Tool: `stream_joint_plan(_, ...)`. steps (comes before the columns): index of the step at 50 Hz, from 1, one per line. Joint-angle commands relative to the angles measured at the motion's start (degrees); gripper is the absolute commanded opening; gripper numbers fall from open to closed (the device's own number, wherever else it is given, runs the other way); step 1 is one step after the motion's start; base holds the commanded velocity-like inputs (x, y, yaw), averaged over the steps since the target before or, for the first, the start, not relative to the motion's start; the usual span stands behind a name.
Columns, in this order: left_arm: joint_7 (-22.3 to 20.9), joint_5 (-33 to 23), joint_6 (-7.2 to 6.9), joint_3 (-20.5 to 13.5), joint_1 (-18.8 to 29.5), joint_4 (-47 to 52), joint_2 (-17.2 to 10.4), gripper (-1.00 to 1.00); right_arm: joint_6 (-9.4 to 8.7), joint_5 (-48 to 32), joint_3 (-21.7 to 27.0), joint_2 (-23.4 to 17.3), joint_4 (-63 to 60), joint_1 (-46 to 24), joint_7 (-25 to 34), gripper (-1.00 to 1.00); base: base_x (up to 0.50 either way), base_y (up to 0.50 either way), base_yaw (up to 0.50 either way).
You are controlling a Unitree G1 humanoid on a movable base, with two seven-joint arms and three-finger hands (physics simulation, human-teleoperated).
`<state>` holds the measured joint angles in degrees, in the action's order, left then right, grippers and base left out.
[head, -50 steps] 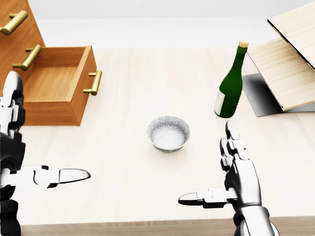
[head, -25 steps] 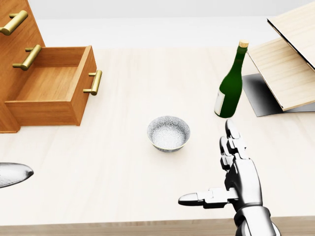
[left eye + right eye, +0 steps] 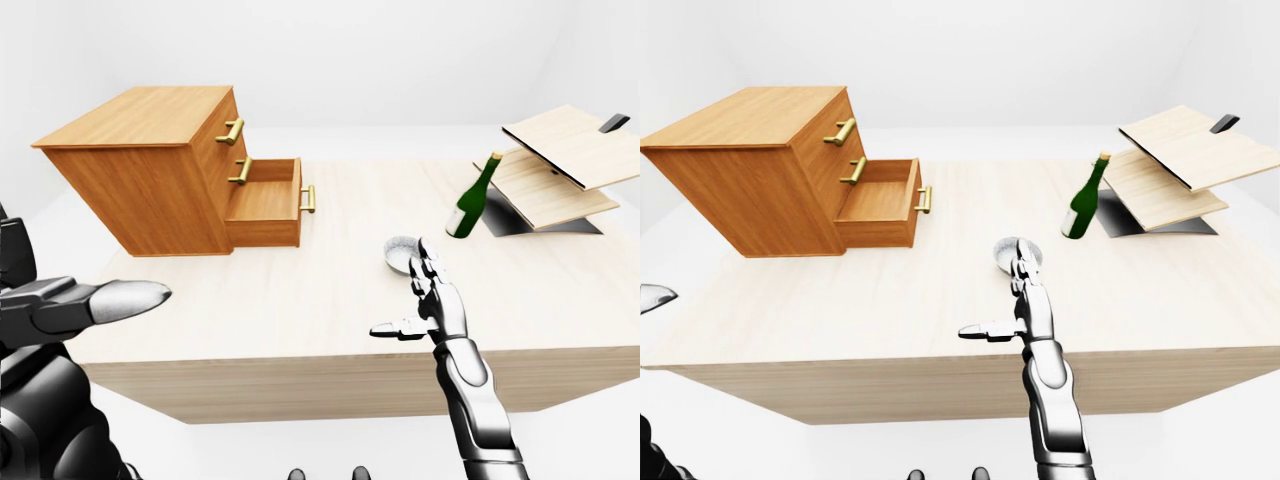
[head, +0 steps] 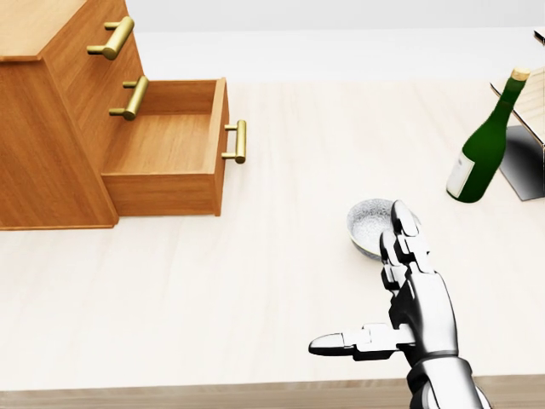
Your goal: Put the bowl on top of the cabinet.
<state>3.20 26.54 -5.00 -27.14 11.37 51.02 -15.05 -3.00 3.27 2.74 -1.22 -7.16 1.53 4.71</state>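
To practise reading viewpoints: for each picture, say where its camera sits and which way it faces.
Head view: on the head, tilted steeply down at the table; only the right hand shows, near the bowl.
Left-eye view: on the head, looking ahead over the whole cabinet; both hands show, left hand at the left edge.
Right-eye view: nearly the same; the left hand is a mere fingertip.
All share bowl, cabinet, bottle.

Matt wood cabinet (image 3: 150,170), brass handles (image 4: 235,141), glossy bottle (image 4: 479,160).
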Motion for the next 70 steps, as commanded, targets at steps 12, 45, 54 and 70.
stream_joint_plan(12, 4.3, 9.8, 0.0, -9.6, 2.6, -2.9, -9.3, 0.98, 0.5, 0.2, 0.0, 0.1, -0.4, -0.1, -0.3, 1.0, 0.0, 0.0, 0.0)
stream_joint_plan(45, 6.3, 12.4, 0.0, -9.8, 1.8, -3.3, -11.1, 0.98, -1.18, 2.4, 0.8, 0.0, -3.3, 0.0, 0.1, 1.0, 0.0, 0.2, 0.0)
stream_joint_plan(54, 6.5, 12.9, 0.0, -10.1, 1.9, -3.3, -11.3, 0.98, -0.43, 2.0, 0.5, 0.1, -3.1, 0.1, 0.0, 1.0, 0.0, 0.5, 0.0)
stream_joint_plan(70, 6.8, 13.4, 0.0, -10.3, 2.0, -3.4, -11.7, 0.98, -0.21, 3.1, 1.1, 0.1, -4.3, -0.1, -0.9, 1.0, 0.08, 0.13, 0.0)
